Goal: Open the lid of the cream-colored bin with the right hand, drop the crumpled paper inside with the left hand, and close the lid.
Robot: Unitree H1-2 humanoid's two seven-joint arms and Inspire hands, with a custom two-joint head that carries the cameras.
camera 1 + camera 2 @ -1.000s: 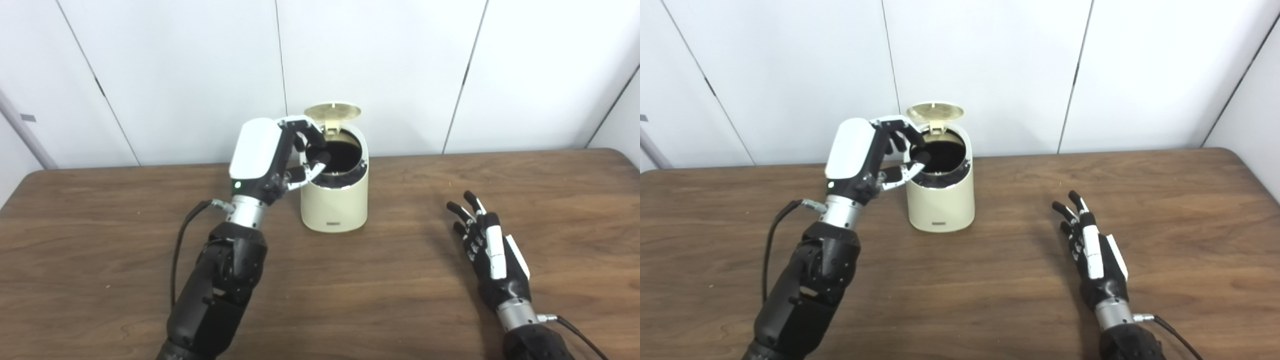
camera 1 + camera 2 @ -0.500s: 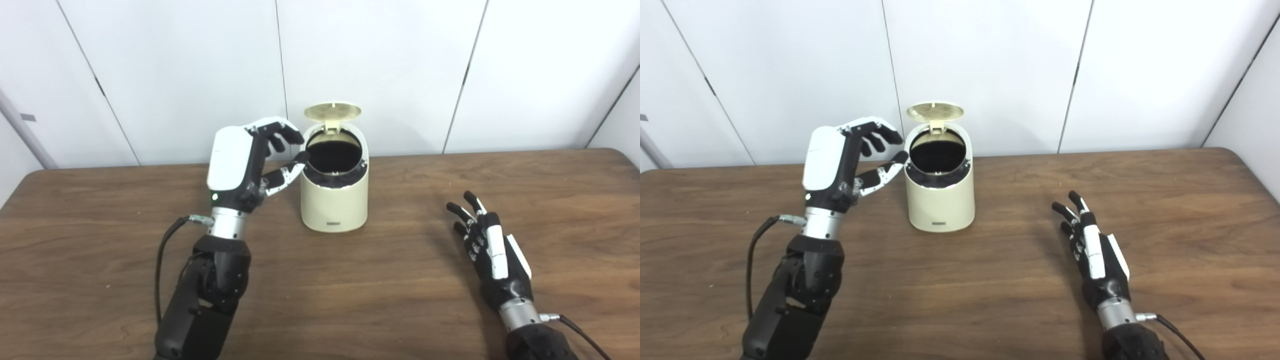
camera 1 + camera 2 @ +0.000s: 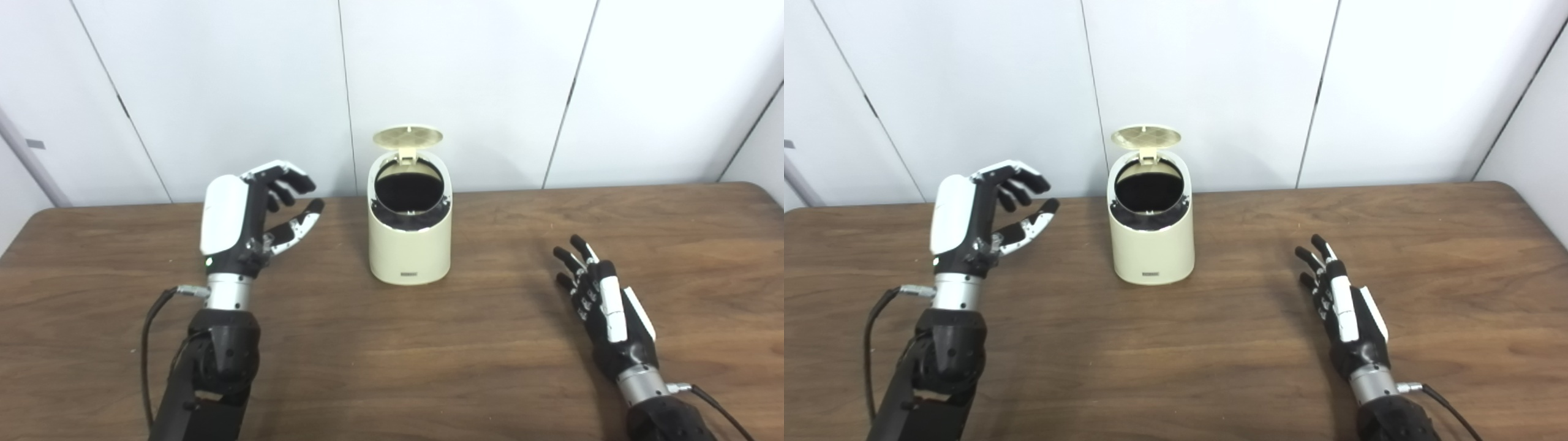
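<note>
Through the left eye view I saw the cream-colored bin (image 3: pixel 409 236) standing upright on the wooden table (image 3: pixel 392 355), near the table's back edge and about midway along it. Its lid (image 3: pixel 407 136) stood tipped up at the rear, hinged behind the round mouth, and the inside looked dark, so I could not tell what lay in it. My left hand (image 3: pixel 248 214) was raised off the table toward the back left corner, well apart from the bin, palm turned toward it; the fingers (image 3: pixel 288 180) were curled loosely and spread from the thumb, and it had hold of nothing. A black cable ran from its wrist down along the forearm. My right hand (image 3: pixel 603 306) lay low over the table toward the right front corner, fingers stretched and fanned toward the bin, holding nothing. I could not find the crumpled paper anywhere on the table. In the right eye view the bin (image 3: pixel 1150 233) sat a little left of the picture's middle, lid (image 3: pixel 1145 136) up against the white wall panels (image 3: pixel 1213 79) behind it. The left hand (image 3: pixel 977 223) hung clear of the bin with bare table between them, fingers parted and empty. The right hand (image 3: pixel 1344 312) hung turned on its side and splayed near the table's front edge, well apart from the bin.
</note>
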